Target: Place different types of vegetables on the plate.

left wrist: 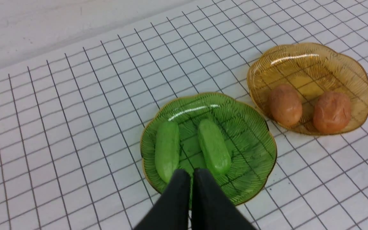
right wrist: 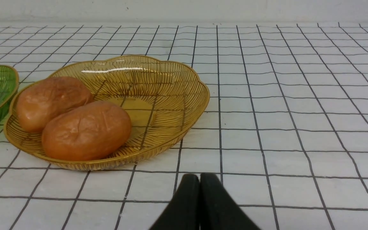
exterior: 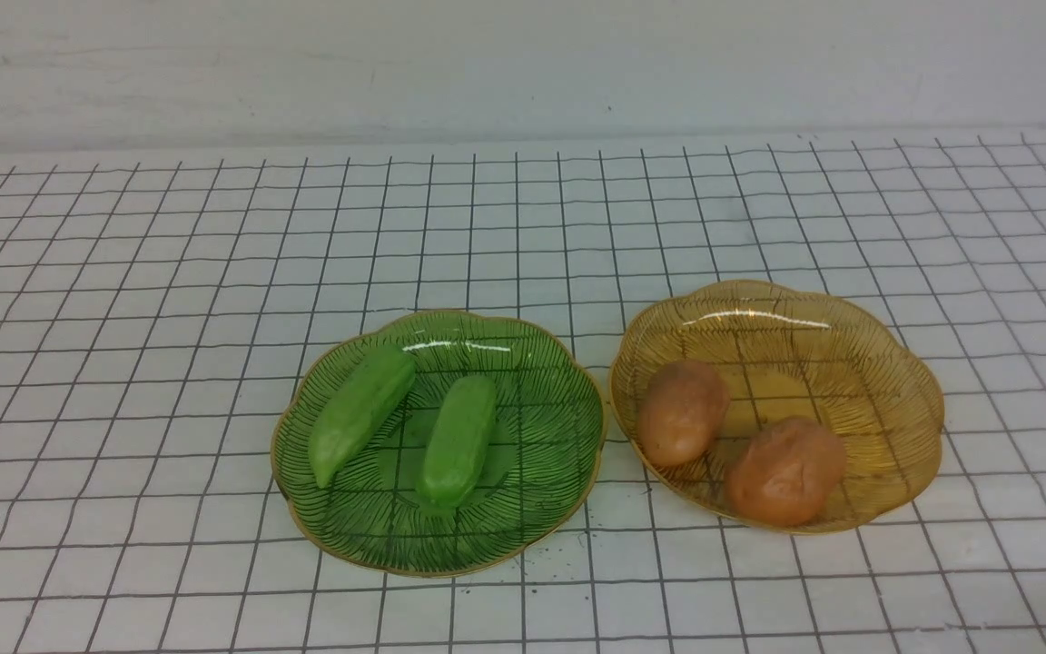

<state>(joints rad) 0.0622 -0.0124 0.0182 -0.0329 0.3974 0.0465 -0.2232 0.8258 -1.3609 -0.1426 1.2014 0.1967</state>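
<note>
**Vegetables sorted by kind on two dishes, both sets of fingers clenched and empty**

Two light-green cucumbers (exterior: 361, 411) (exterior: 459, 440) lie side by side, slightly apart, in the green dish (exterior: 541, 472); the left one leans up toward the dish's rim, the other lies nearer the middle. Two orange-brown potatoes (exterior: 683, 411) (exterior: 786, 470) sit in the amber dish (exterior: 886, 381), one at its left wall, the other toward its near edge; from the right wrist view they look to be touching, though the angle may only overlap them. The two dishes are scalloped, ribbed, translucent and gold-rimmed, and stand just beside each other, green on the left, amber on the right.

The counter (exterior: 123, 381) is white, covered with a slightly wavy grid of dark lines, with a few dark specks just in front of the green dish. Behind it rises a plain pale wall (exterior: 523, 64).

The left gripper's fingers (left wrist: 179, 191) are pressed together, holding nothing, high up in front of the green dish. The right gripper's fingers (right wrist: 188, 195) are likewise clenched and empty, low over bare counter, on the near right side of the amber dish. Nothing blocks either dish.
</note>
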